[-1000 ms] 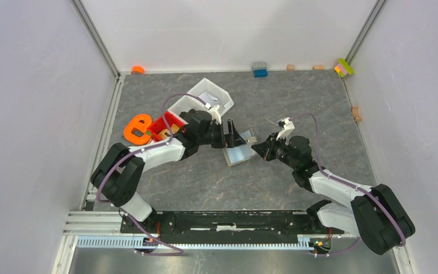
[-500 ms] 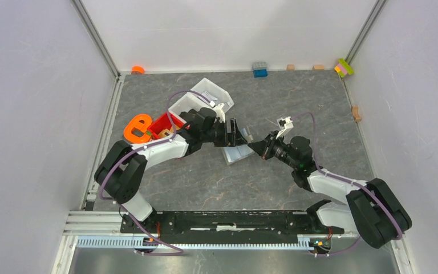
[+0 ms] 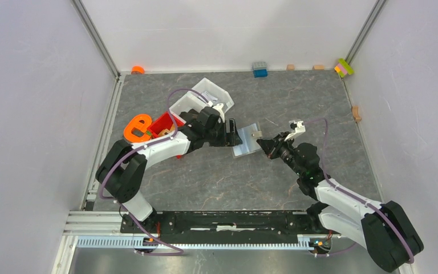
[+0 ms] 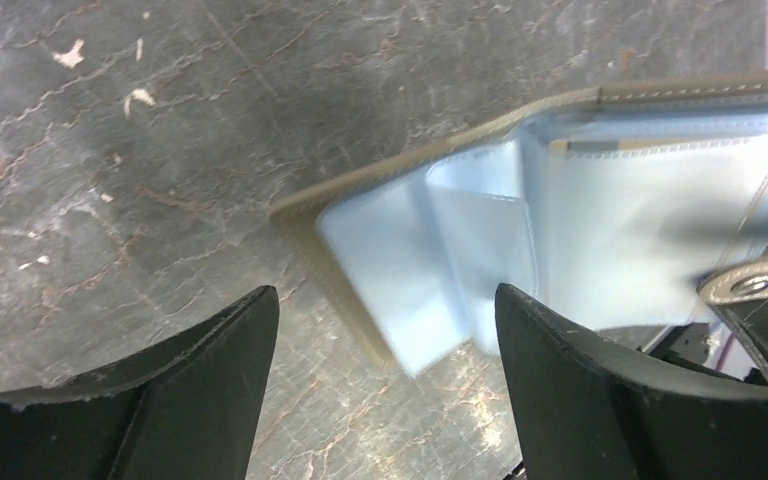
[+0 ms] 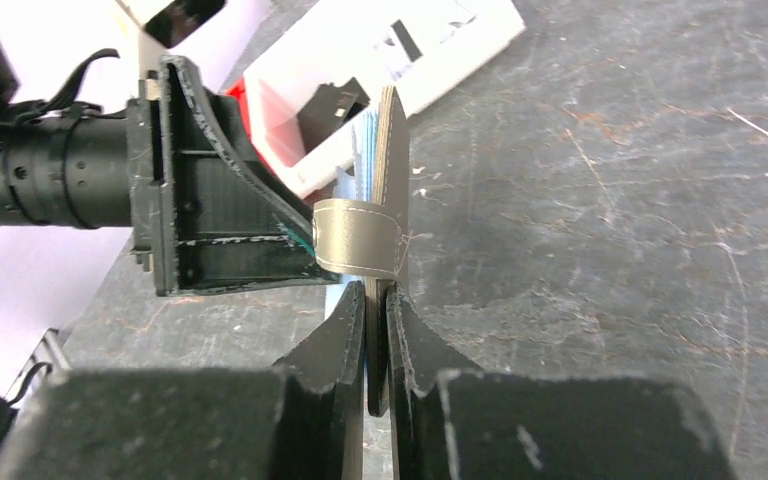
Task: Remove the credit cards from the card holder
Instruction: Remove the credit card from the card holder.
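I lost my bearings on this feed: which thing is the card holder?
Look at the middle of the grey table. The card holder is the small open wallet between the left gripper and the right gripper, which pinches one flap. Unlike the red bin and white bin beside the left arm, it is thin, taupe outside, pale blue inside.

The table [image 3: 217, 177] is dark grey with thin pale cracks, like stone. On the left lie a white bin [image 3: 205, 94], a red bin [image 3: 162, 123] just beside it, and an orange curly shape [image 3: 137, 128]. Along the far edge sit a blue block [image 3: 259, 69] and a bright block pile [image 3: 344, 67].
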Controlling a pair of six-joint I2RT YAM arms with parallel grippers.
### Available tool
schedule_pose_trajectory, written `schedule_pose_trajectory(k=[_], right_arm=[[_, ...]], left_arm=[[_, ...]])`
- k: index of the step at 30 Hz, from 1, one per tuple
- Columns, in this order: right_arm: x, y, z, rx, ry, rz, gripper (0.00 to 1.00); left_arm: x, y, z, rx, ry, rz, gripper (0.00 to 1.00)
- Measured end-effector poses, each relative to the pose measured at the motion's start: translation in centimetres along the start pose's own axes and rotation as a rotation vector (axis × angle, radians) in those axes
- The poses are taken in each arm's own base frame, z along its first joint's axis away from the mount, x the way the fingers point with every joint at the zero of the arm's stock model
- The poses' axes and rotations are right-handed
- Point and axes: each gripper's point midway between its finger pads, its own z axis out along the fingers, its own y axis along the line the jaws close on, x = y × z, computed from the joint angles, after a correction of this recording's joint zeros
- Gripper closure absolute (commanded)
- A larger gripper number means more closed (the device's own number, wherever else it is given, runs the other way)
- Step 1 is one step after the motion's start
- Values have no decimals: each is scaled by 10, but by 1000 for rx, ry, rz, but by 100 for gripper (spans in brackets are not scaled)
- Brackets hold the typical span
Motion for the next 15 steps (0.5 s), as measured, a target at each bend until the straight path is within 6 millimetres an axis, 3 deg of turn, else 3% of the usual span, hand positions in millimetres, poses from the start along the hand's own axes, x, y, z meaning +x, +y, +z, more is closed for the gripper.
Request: schedule_pose_trajectory(k=[8, 15], right_arm=[[22, -27, 0, 119, 73, 14, 100], [33, -33, 2, 142, 118, 25, 99]], left_arm=[[3, 13, -1, -62, -4, 4, 8], [-2, -5, -16, 45, -69, 26, 5]])
